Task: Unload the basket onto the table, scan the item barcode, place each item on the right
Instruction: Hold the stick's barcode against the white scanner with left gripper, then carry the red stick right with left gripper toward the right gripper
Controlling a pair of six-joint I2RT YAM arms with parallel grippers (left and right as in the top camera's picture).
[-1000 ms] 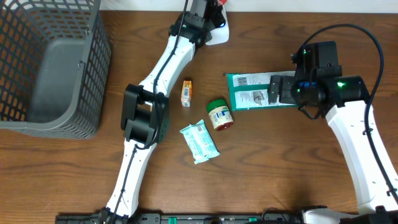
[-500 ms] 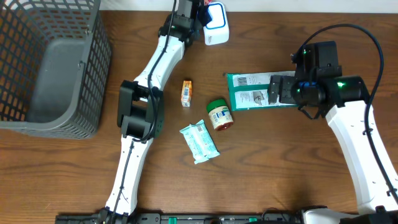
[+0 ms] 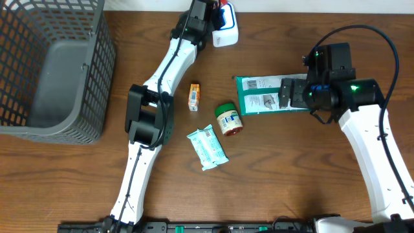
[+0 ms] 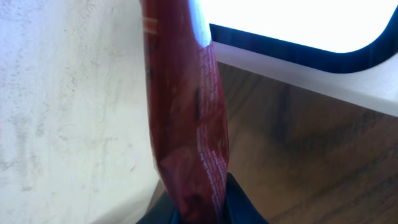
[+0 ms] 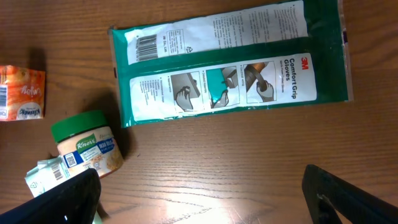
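the left end effector [image 3: 206, 13] is clamped on a red packet [image 4: 186, 124], which is pinched at its lower end so that most of the wrapper stands free of the jaws. the packet is held at the far edge of the tabletop [image 3: 310, 168], just beside the white, blue-rimmed scanner [image 3: 224, 31]. this placement is judged to bring the printed face toward the reading window. no barcode is visible on the red packet in the left wrist view, so it cannot be told whether the code faces the scanner.

the right end effector [image 5: 200, 177] is held with its jaws wide apart and nothing between them. it hangs over the near end of the green glove pack [image 5: 224, 59], which lies flat with its barcode facing up. this is judged to be a waiting position for a later pick.

item count:
- one red packet, held.
- one glove pack, one orange carton [image 3: 194, 96], one green-lidded jar [image 3: 228, 118] and one pale pouch [image 3: 207, 147], four items lying on the tabletop.
- one scanner.
- one grey basket [image 3: 58, 65], in which no items are seen.
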